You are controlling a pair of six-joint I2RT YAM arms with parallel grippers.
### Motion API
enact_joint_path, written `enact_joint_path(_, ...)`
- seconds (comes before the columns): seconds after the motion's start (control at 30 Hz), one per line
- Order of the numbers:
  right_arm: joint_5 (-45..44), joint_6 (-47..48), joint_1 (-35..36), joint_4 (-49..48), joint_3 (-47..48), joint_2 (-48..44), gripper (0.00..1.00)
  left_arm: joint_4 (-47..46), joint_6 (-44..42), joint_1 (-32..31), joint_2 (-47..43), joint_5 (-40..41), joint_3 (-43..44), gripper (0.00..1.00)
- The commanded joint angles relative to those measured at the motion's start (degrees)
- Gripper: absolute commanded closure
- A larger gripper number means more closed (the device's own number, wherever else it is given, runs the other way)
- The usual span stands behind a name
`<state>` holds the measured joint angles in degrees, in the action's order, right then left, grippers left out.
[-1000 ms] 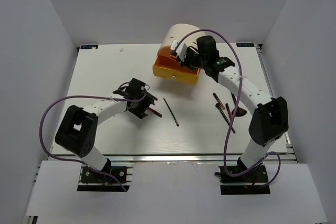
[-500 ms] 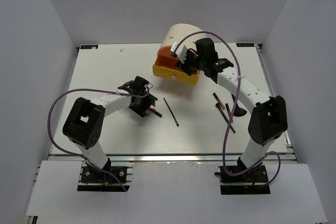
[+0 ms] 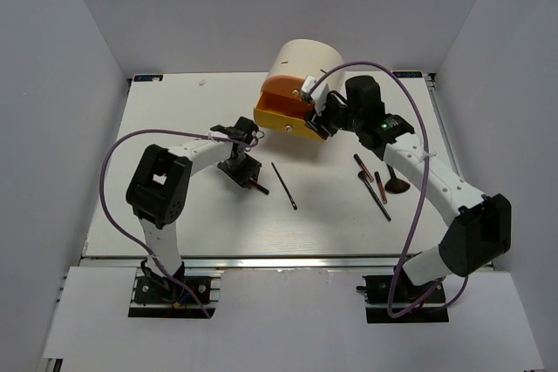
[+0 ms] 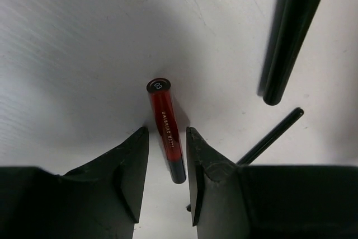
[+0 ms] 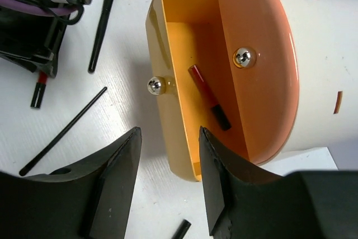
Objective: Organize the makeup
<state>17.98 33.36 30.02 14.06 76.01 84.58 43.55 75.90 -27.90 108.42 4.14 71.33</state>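
Observation:
A short red-and-black stick (image 4: 162, 110) lies on the white table between the fingers of my left gripper (image 4: 168, 130). The jaws stand narrowly open around it, with a small gap on the left side. From above, the left gripper (image 3: 241, 165) is left of centre, the stick (image 3: 258, 186) poking out. My right gripper (image 5: 169, 131) is open and empty, hovering over the front wall of the pulled-out orange-yellow drawer (image 5: 184, 43). Another red-and-black stick (image 5: 208, 96) lies inside that drawer. A slim black stick (image 3: 283, 186) rests mid-table.
The cream cylindrical case (image 3: 305, 63) stands at the back, its drawer (image 3: 277, 118) pulled out toward the front. Black brushes (image 3: 373, 182) lie on the right side of the table. One brush (image 5: 103, 15) lies beside the left gripper.
My right gripper opened, left a red-and-black stick in the drawer and moved a little toward the front. My left gripper's jaws narrowed around the stick on the table.

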Motion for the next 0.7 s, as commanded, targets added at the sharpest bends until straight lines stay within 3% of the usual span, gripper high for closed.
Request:
enact_joint_path(0.0, 1.18, -2.86, -0.66, -2.29, -1.91, -2.66, 0.49, 6.36, -1.98, -0.84, 1.79, 1.31, 2.32, 0.57)
enact_joint_path(0.1, 1.88, -4.61, -1.19, -1.94, -3.05, -4.15, 0.48, 7.51, -3.2, -1.19, 3.63, 0.96, 3.73, 0.57)
enact_joint_path(0.2, 3.46, -6.99, -3.29, -1.94, -4.55, -6.08, 0.45, 8.04, -3.83, -1.37, 4.34, 0.95, 4.34, 0.65)
enact_joint_path(0.33, 4.87, -7.79, -5.41, -3.07, -7.97, -10.38, 0.34, 6.2, -3.83, -1.37, 2.15, 0.78, 2.07, 0.86)
enact_joint_path(0.47, 5.75, -9.45, -9.09, -5.1, -11.49, -13.55, 0.24, 3.57, -4.26, -1.46, -1.88, 0.34, 0.39, 0.98)
enact_joint_path(0.57, 5.05, -13.14, -12.69, -8.08, -14.91, -15.84, 0.12, 1.55, -4.71, -1.45, -7.58, 0.08, -0.66, 1.0)
enact_joint_path(0.6, 5.49, -14.37, -13.84, -9.05, -16.92, -16.89, 0.11, 0.93, -4.88, -1.46, -9.26, -0.1, -0.84, 1.0)
enact_joint_path(0.67, 8.11, -17.18, -16.99, -10.11, -18.26, -17.51, 0.18, -1.43, -5.32, -1.54, -12.78, -0.36, -1.37, 1.0)
